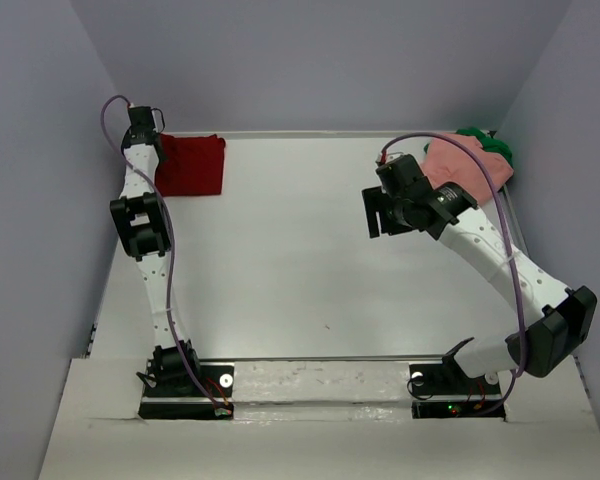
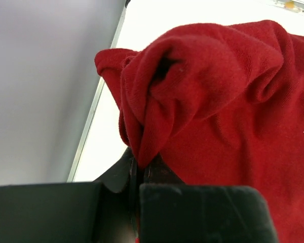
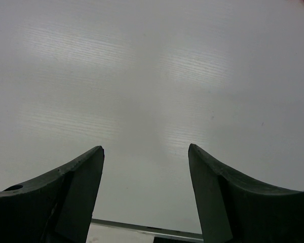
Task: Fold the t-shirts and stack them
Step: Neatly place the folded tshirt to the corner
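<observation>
— Where's the left gripper?
— Far left corner of the white table. On the wrist cam its jaws are pinched on a bunched fold of the dark red cloth t-shirt. The rest lies flat, and the left arm covers its edge in top view.
— R side?
— Right gripper hangs over bare table, jaws wide apart, nothing btwn. Salmon pink cloth t-shirt is heaped in the far right corner. Green cloth t-shirt is mostly hidden behind it, can't tell its shape.
</observation>
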Robot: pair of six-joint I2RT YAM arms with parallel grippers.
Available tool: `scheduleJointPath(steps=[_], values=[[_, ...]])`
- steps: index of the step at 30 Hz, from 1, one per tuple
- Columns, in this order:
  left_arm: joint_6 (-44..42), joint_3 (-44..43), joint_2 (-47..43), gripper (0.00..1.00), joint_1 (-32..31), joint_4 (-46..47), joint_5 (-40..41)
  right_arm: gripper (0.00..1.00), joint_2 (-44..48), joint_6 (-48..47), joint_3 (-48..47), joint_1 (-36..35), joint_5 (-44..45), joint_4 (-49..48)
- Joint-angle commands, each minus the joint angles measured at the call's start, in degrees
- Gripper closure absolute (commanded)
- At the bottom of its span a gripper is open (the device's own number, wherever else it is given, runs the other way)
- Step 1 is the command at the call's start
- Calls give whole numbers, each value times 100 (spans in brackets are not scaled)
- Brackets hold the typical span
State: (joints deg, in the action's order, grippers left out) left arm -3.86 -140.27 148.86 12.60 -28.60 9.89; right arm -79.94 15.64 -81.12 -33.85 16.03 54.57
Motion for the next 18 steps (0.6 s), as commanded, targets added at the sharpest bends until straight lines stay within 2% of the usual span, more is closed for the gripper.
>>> scheduleJointPath(steps=[1, 18], values=[[-177, -194, 65, 100, 102, 337, -13, 28, 66, 220, -404, -34, 67, 362], [17, -317, 179, 100, 445, 680, -242, 29, 49, 405, -431, -87, -56, 476]])
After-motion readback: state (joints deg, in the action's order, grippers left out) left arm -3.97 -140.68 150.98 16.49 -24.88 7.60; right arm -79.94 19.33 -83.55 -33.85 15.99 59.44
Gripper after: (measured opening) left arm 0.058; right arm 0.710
